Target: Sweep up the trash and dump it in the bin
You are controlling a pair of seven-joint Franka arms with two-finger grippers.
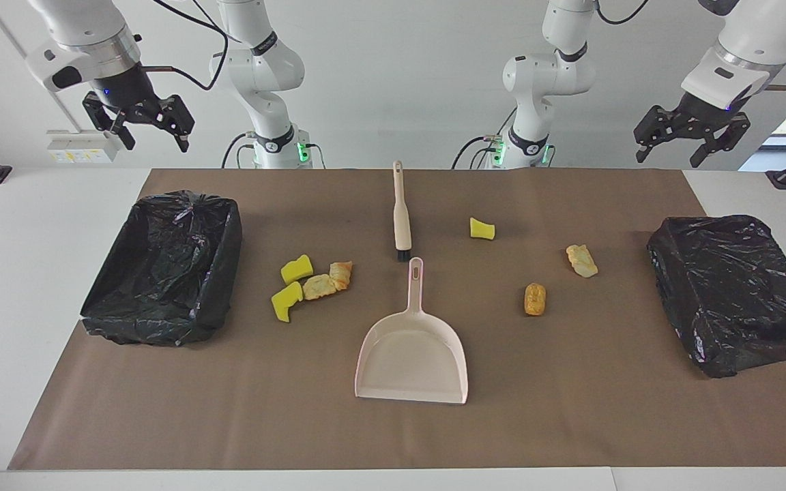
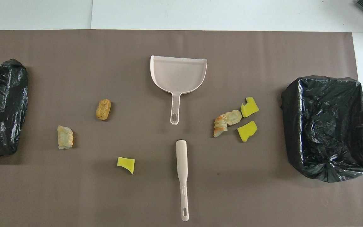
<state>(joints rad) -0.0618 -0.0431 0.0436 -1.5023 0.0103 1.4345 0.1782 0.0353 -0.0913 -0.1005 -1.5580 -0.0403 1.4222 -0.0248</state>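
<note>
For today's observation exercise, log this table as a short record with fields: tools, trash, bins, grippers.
tools: brush nearer the robots, dustpan farther, dustpan's handle toward the brush's bristle end, apart
trash: seven scraps on the brown mat; cluster of four toward the right arm's end, three scattered toward the left arm's
bins: open lined bin at the right arm's end; bagged bin at the left arm's
grippers: left gripper and right gripper raised, open, empty

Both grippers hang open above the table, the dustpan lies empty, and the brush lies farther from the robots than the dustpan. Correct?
One thing is wrong: the brush lies nearer to the robots than the dustpan, as the facing view shows. The rest holds: the left gripper and right gripper hang open above the table, and the dustpan is empty.
</note>
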